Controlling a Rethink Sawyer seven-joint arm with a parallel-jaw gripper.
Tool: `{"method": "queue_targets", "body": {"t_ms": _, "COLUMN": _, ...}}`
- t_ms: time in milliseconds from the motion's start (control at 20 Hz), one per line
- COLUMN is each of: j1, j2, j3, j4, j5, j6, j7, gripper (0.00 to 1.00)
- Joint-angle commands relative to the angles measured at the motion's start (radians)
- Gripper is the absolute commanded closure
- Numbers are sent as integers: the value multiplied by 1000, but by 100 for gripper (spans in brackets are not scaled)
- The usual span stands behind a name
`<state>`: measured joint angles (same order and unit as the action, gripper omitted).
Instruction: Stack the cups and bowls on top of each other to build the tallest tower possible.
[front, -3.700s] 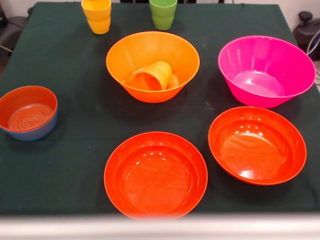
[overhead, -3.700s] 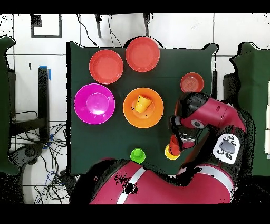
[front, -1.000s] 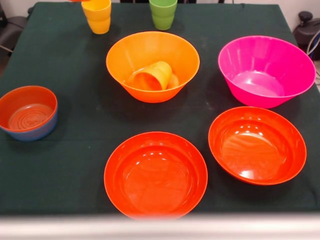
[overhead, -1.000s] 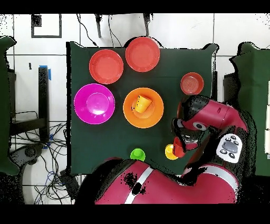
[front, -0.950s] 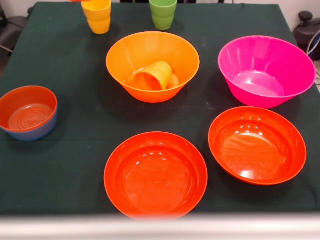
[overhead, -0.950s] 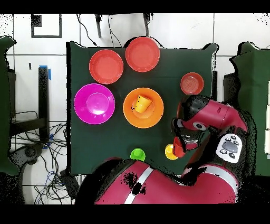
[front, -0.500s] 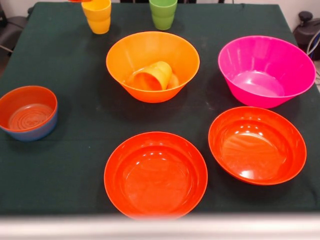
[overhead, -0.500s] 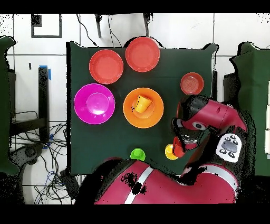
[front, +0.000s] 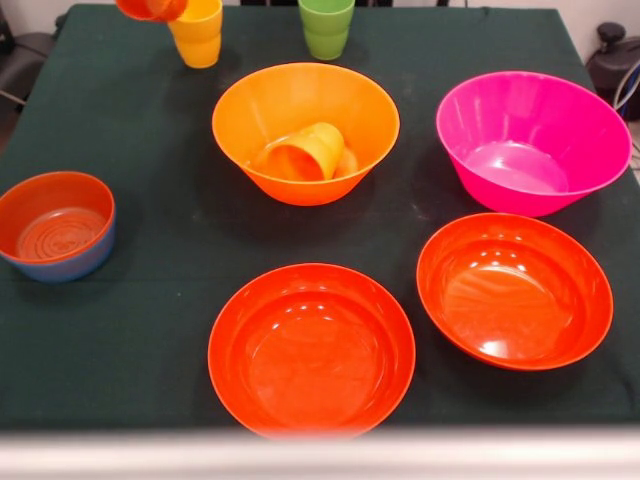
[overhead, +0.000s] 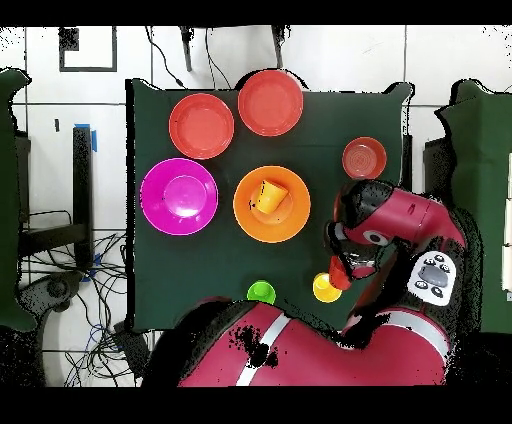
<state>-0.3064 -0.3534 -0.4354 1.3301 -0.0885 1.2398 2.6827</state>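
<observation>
A red-orange cup (front: 150, 8) is hanging tilted in the air at the top edge of the front view, right beside the yellow cup (front: 196, 32), which is standing upright near a table (front: 120, 130) corner. From overhead, the gripper is showing, clamped on the red-orange cup. The green cup (front: 326, 27) is standing along the same edge as the yellow cup, well apart from it. The big orange bowl (front: 305, 130) is sitting mid-table with an orange cup (front: 305, 152) lying on its side inside. The pink bowl (front: 532, 140) is resting near one side edge. Two wide red-orange bowls (front: 311, 348) (front: 514, 290) are sitting side by side along the opposite long edge. The small red-orange bowl (front: 55, 215) is nesting inside the blue bowl (front: 70, 262) by the other side edge.
</observation>
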Motion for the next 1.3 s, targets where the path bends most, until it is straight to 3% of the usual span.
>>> {"method": "queue_targets", "body": {"t_ms": 50, "j1": 24, "j2": 52, "j3": 128, "j4": 37, "j5": -33, "j6": -86, "j7": -41, "gripper": 100}}
{"method": "queue_targets", "body": {"t_ms": 1300, "j1": 36, "j2": 58, "j3": 115, "j4": 29, "j5": -39, "j6": -61, "j7": -34, "gripper": 100}}
